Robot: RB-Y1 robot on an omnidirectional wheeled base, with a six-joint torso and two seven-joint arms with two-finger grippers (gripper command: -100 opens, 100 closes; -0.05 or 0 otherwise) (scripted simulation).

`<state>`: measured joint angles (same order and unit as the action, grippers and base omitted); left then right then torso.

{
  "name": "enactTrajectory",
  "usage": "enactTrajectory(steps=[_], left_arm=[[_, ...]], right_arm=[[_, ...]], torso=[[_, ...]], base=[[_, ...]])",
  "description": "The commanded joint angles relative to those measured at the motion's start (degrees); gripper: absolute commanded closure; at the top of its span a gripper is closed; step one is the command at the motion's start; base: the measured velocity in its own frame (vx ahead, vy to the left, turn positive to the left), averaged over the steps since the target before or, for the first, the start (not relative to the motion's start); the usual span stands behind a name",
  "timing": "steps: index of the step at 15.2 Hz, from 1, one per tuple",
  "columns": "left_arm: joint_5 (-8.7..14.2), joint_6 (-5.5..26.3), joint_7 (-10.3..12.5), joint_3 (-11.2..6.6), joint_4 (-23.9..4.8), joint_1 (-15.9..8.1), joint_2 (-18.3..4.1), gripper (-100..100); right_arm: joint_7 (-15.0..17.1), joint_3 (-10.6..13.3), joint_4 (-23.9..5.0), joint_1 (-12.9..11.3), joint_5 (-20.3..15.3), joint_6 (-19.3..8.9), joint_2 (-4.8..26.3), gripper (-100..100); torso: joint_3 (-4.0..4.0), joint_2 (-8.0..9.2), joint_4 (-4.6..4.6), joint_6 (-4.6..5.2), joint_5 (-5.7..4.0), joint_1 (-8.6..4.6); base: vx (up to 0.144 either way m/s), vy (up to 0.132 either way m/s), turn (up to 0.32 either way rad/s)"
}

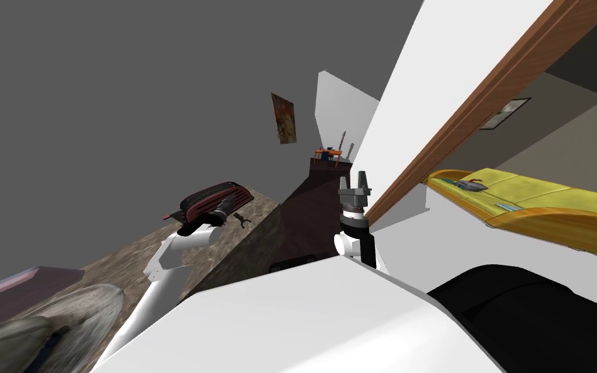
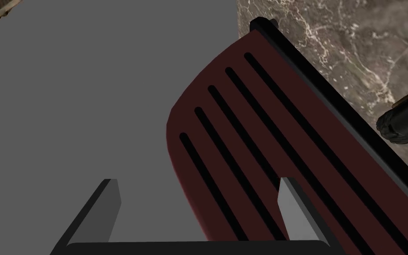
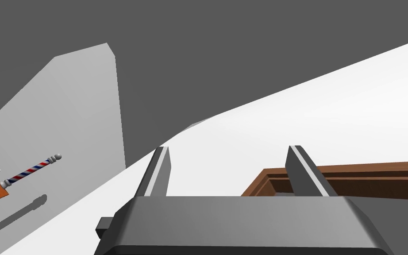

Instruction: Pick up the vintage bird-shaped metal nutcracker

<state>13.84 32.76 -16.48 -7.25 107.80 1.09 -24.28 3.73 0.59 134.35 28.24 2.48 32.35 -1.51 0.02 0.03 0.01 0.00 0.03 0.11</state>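
On the mottled brown counter [image 1: 161,252] sits a dark red slotted box [image 1: 216,196]. The left claw [image 2: 198,181] hangs at its rounded end, and the nutcracker [image 1: 243,220] lies just to the right of both, on bare counter close to the front edge. It is small and dark. The left wrist view catches only one rounded end of it [image 2: 404,121], with a hint of brass, well outside the claw's span.

Judging by its look, it is likely rigid metal, dense for its size, and not fragile. It is probably smooth enough to slip between thin blades. Its outline seems uneven, with thin parts sticking out, so the thicker middle looks like the safest place to pinch, squarely across. Finer detail is too small to tell.

The left claw stands wide open with nothing between its fingers. One finger [image 2: 294,208] overlaps the red box in the wrist view, but whether it touches is unclear. The claw would need to shift sideways toward the nutcracker before closing.

Farther right, the right claw [image 3: 228,148] is raised in front of the chest, fingers spread and empty.
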Motion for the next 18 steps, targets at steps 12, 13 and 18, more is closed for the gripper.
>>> enactTrajectory(steps=[12,13,18], left_arm=[[4.73,14.58,-2.34,-1.43,-5.85,-7.0,-1.57,-100],[4.73,15.76,-2.34,-1.43,-5.85,-7.0,-1.57,-100],[5.82,20.43,-2.88,-1.76,-7.22,-8.62,-1.81,-100]], right_arm=[[0.0,0.0,0.0,0.0,0.0,0.0,0.0,0],[0.0,0.0,0.0,0.0,0.0,0.0,0.0,0],[0.0,0.0,0.0,0.0,0.0,0.0,0.0,0]], torso=[[-0.01,-0.02,0.0,0.0,-0.01,-0.02],[-0.01,-0.03,0.0,0.01,-0.01,0.0],[0.0,-0.01,0.0,0.0,0.0,0.0]], base=[[-0.009,0.021,-0.027],[-0.012,0.033,-0.043],[-0.011,0.024,-0.024]])
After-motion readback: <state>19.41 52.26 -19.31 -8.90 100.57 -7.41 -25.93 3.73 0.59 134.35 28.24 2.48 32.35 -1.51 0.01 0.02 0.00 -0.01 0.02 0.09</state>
